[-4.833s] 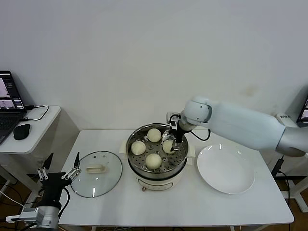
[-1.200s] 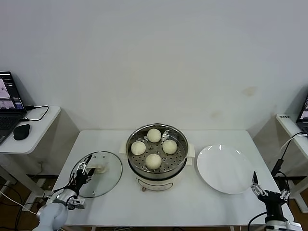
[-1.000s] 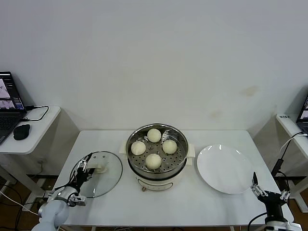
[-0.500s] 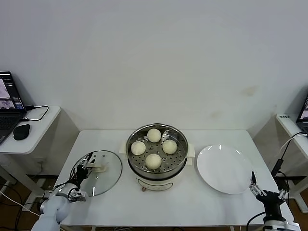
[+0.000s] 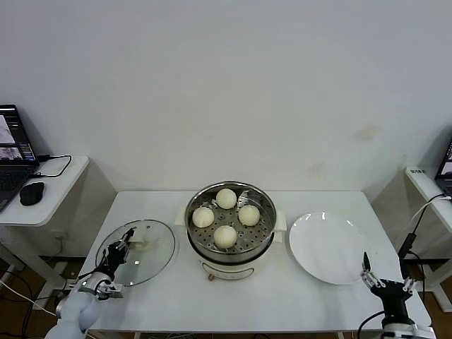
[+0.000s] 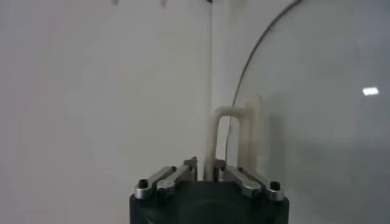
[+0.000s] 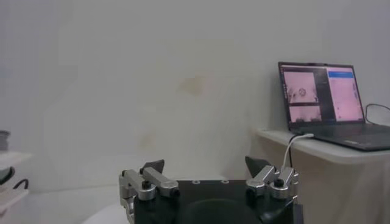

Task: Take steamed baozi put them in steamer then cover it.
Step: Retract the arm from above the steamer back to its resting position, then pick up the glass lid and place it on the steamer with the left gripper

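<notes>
Four baozi (image 5: 225, 235) fill the steamer (image 5: 229, 233); left gripper (image 5: 126, 240) jaws clench the cover (image 5: 138, 253).

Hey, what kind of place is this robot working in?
Probably a lab or test room: a white table with an electric steamer, bare walls, and a laptop on a side desk.

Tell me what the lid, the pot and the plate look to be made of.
The cover: clear glass, since the table shows through it, with a thin metallic rim and a cream, likely plastic, bar handle. The steamer: shiny, reflective metal, probably stainless steel, with a perforated tray, on a cream matte base that looks plastic. The plate: glossy white, ceramic or melamine; cannot tell which.
</notes>
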